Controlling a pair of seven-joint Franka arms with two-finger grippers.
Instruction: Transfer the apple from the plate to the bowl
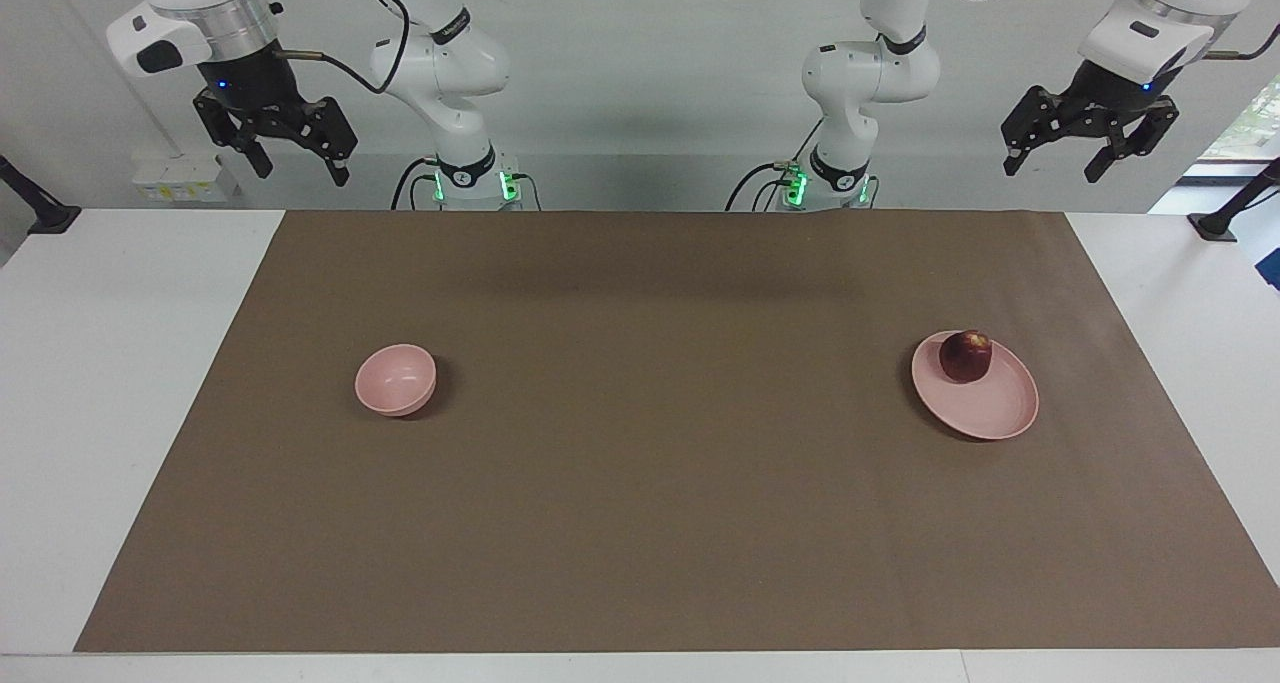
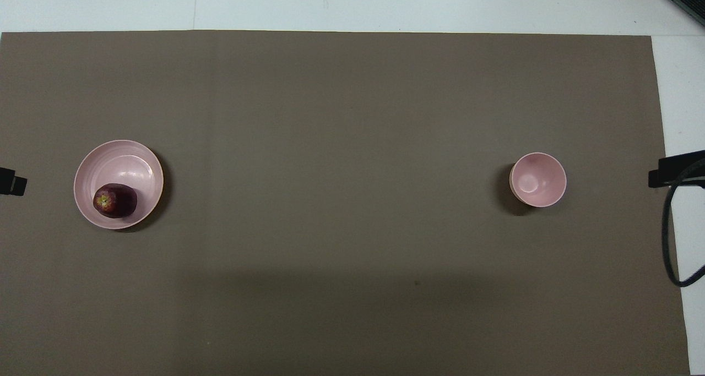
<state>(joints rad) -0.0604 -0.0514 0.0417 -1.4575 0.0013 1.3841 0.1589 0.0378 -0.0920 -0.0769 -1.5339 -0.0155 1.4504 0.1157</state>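
Left claw [image 1: 1051, 161] hangs open and empty above the table's [image 1: 120, 363] edge; right claw [image 1: 297, 166] likewise; apple [image 1: 965, 355] sits on the plate [image 1: 990, 413]; bowl [image 1: 396, 379] well apart; no writing readable.

Apple [image 1: 965, 355] dark red/maroon, small yellowish patch at its end. Plate [image 1: 990, 413] and bowl [image 1: 396, 379] both plain pale pink, no pattern. Mat [image 1: 660, 483] flat brown on a white table [image 1: 110, 363]; arms white, grippers black.

White table [image 1: 120, 363], brown mat [image 1: 660, 443] over most of it. Plain pale wall [image 1: 650, 53]. Window [image 1: 1245, 123] beside left gripper [image 1: 1052, 161].
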